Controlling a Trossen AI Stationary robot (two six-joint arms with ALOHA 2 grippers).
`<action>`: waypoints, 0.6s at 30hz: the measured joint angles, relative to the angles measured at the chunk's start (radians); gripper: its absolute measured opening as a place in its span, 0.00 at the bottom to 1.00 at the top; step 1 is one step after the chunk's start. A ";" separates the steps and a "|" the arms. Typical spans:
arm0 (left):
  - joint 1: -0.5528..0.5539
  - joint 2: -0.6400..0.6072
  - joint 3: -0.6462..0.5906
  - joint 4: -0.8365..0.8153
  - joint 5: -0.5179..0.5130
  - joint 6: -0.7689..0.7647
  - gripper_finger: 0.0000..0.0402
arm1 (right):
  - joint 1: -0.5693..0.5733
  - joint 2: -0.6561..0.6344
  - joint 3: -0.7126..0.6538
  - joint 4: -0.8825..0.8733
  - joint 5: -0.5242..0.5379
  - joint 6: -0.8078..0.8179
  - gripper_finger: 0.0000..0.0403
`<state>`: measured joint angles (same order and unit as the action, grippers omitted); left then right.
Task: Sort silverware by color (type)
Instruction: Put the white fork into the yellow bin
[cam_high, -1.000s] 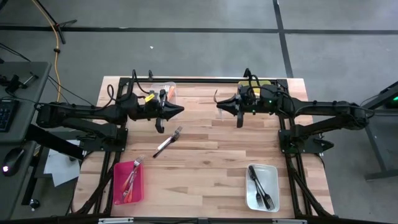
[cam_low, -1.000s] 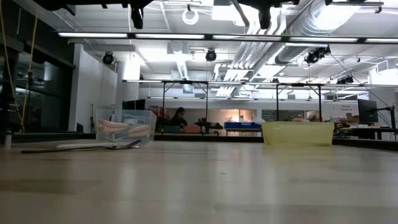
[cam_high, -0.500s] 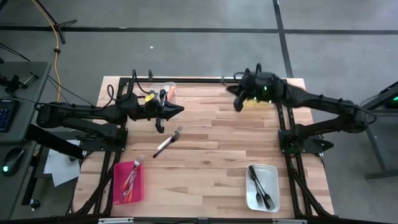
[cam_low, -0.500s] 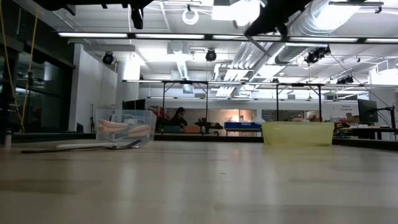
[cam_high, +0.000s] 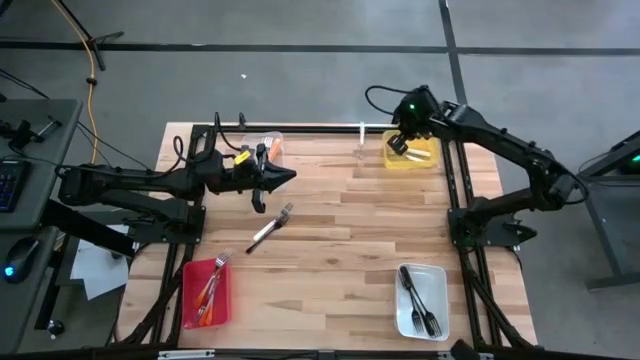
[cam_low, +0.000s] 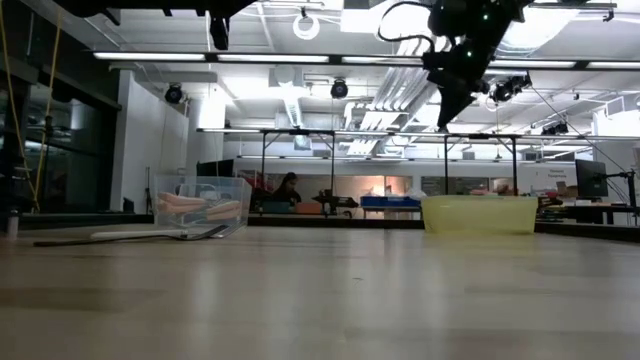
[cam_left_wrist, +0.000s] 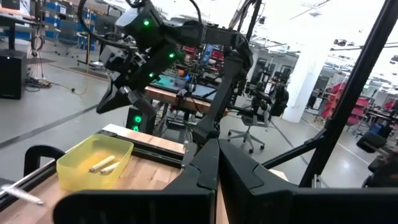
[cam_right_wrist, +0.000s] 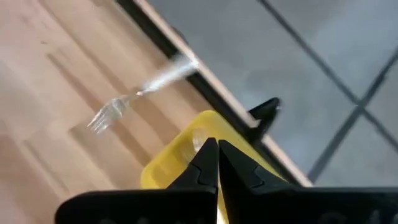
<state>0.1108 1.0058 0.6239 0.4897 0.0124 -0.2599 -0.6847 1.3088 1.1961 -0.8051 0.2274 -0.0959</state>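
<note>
A silver fork (cam_high: 270, 228) lies flat on the wood table left of the middle. A white-handled fork (cam_high: 360, 141) lies by the far edge, its handle (cam_right_wrist: 171, 68) across the black rail. My right gripper (cam_high: 394, 147) hangs shut and empty, tipped downward, above the yellow bin (cam_high: 412, 155), which holds pale utensils (cam_left_wrist: 102, 165). My left gripper (cam_high: 290, 176) is shut and empty, held level above the table beside the clear bin (cam_high: 270, 148) of orange-handled pieces. Red and orange forks lie in the pink bin (cam_high: 207, 293). Dark forks lie in the white bin (cam_high: 421, 300).
The four bins stand near the table's corners: clear at far left, yellow at far right, pink at near left, white at near right. Bare wood lies between them. Black frame rails run along the far edge and both sides.
My right gripper has swung from above the table's middle toward the far right corner and tipped from level to pointing steeply down; it now hangs over the yellow bin, still shut.
</note>
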 joint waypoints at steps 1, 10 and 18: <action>0.000 0.000 0.000 0.000 0.000 0.000 0.00 | -0.004 0.006 0.000 0.000 -0.022 0.001 0.01; 0.000 0.000 0.000 0.000 -0.003 0.001 0.00 | -0.004 0.020 0.000 0.009 -0.072 0.008 0.00; 0.000 0.000 0.000 0.000 -0.002 0.001 0.00 | -0.004 0.020 0.000 0.010 -0.109 0.131 0.00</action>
<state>0.1108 1.0058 0.6239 0.4900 0.0101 -0.2588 -0.6888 1.3285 1.1961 -0.7956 0.1181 0.0356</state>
